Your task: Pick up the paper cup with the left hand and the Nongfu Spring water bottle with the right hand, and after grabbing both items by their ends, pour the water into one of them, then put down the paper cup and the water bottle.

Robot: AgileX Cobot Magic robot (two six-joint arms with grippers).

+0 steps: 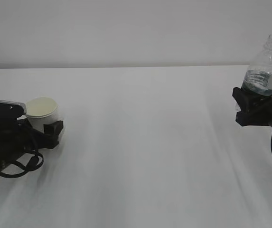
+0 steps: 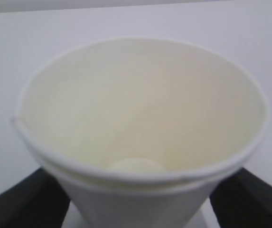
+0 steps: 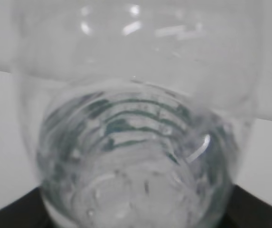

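Left gripper (image 1: 55, 130) is closing low around the thin white paper cup (image 1: 43, 112); it crushes easily, so squeeze lightly. Right gripper (image 1: 249, 102), far across from the cup, is closed on the clear ribbed plastic water bottle (image 1: 267, 64); it's slick, so keep your hold at its base.

The paper cup (image 2: 140, 118) is matt white paper, the water bottle (image 3: 136, 118) clear glossy ribbed plastic, the tabletop (image 1: 145, 142) smooth matt white
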